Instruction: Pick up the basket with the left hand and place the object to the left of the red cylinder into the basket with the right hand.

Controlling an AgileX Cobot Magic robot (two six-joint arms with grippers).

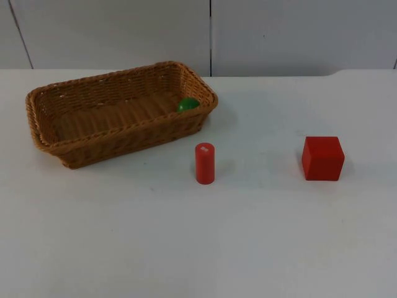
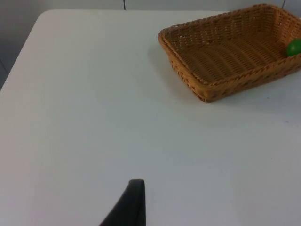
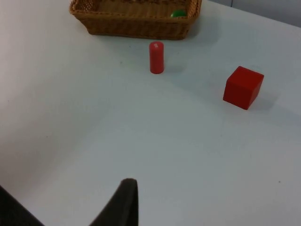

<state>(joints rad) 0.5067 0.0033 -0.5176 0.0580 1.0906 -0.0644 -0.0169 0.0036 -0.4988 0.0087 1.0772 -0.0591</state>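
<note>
Red cylinder upright; green ball in basket; right gripper open; left finger state unclear.

The top view looks down and forward over the table to the grey wall, taking in the basket, cylinder and cube. The left wrist view looks across bare table toward the basket from its far-left side. The right wrist view faces the cylinder, cube and basket's front wall from farther back. All three views share the basket.
</note>
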